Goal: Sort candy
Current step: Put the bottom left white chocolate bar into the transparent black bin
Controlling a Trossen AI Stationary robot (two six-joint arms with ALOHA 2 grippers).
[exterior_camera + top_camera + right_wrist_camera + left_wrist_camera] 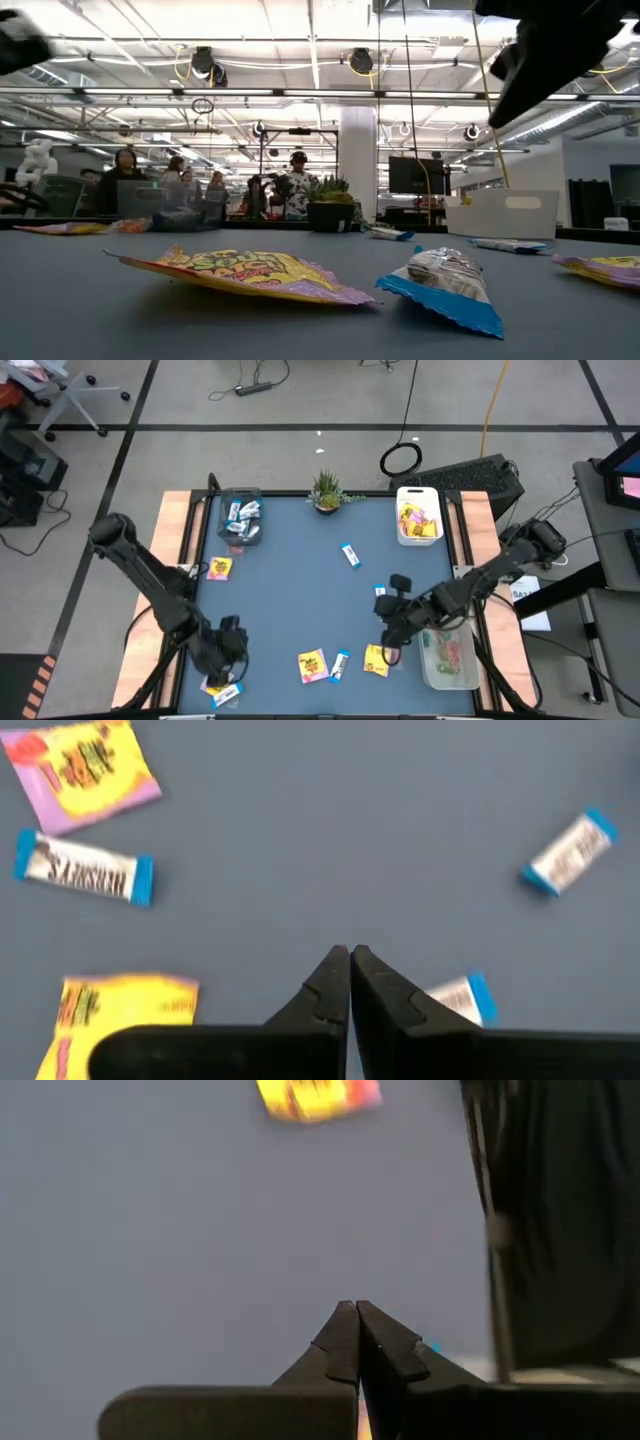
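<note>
Table (300, 575): blue mat between two wooden side strips; both arms reach in from the left and right sides.
Right arm: stretched in from the right edge, elbow out beyond the near-right tray (474, 678), which holds small red, pink and green pieces.
Left arm: folded low at the near-left corner.
Far bins: clear tub (222, 520) at far left holds blue-and-white bars; white bin (419, 494) at far right holds yellow packets. A potted plant (327, 492) stands between them.
Candy loose on mat: yellow packet (313, 664), blue bar (340, 665) and second yellow packet (376, 660) at near centre; two bars (350, 556) mid-table; one yellow packet (219, 568) at left; a packet and a bar (226, 694) under the left gripper.
Right gripper (350, 958): fingers pressed together, nothing between them, poised by a mid-table bar.
Left gripper (349, 1312): fingers together and empty, just above the near-left edge.
Step in hand, judged: selecting the next piece, sorting far from complete.
Recommendation: part the fingers before descending, straddle a single wrapper by its short edge, avoid dragging neighbours.
</note>
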